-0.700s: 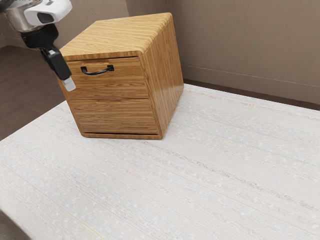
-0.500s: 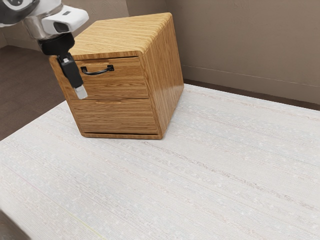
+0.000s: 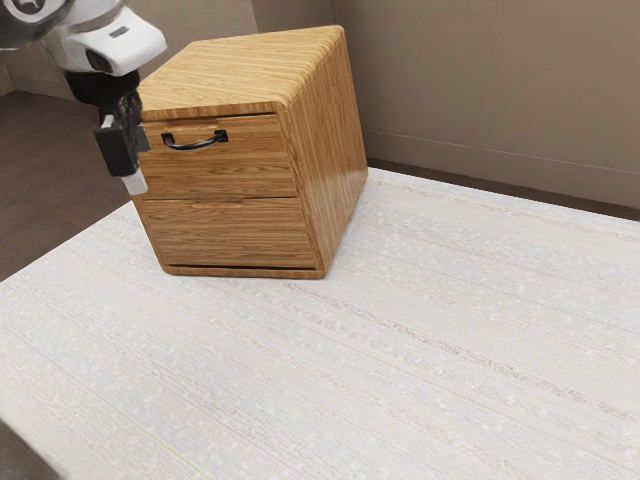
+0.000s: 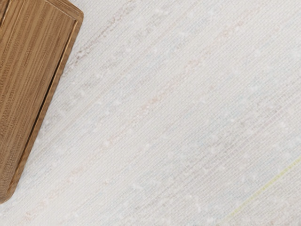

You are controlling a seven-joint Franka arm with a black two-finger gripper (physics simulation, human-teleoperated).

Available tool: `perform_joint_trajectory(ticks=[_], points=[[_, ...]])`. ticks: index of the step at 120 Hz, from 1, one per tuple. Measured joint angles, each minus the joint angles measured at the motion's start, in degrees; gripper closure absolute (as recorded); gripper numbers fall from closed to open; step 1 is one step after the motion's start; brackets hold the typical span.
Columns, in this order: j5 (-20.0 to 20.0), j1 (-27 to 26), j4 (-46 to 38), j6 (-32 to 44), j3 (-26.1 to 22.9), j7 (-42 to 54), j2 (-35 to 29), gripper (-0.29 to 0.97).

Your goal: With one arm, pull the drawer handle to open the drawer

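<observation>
A wooden cabinet (image 3: 250, 150) with two drawers stands at the back left of the white table (image 3: 400, 340). Both drawers sit flush with the cabinet front. The upper drawer (image 3: 225, 160) carries a black curved handle (image 3: 195, 141). My gripper (image 3: 128, 175) hangs pointing down just off the cabinet's front corner, toward the exterior view's left of the handle and slightly lower, and holds nothing. In the wrist view, a wooden face of the cabinet (image 4: 28, 94) lies beside the pale table top (image 4: 188, 117) below my hand.
The lower drawer (image 3: 230, 232) has no handle that I can see. A beige wall (image 3: 500, 80) runs behind the table. Dark floor (image 3: 50, 180) lies beyond the table's left edge. Open table surface spreads in front of the cabinet.
My hand swung toward the handle and dipped, then drew back a little to the exterior view's left, rose and turned. The drawers have not moved.
</observation>
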Motion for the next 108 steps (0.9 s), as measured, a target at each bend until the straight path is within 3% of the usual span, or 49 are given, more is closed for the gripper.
perform_joint_trajectory(ticks=[12, 24, 51, 75, 108], points=[[2.27, 5.24, 0.01, 4.05, -0.89, 6.97, 3.23, 0.00], [3.95, 11.95, 0.48, 8.22, -0.79, 12.86, 5.52, 0.10], [7.42, 13.01, 1.22, 20.51, -1.64, 24.46, 9.79, 0.26], [3.36, 10.37, 3.99, 25.83, -2.93, 30.14, 11.45, 0.29], [-3.56, 10.22, 4.70, 28.70, -2.94, 28.11, 14.30, 0.30]])
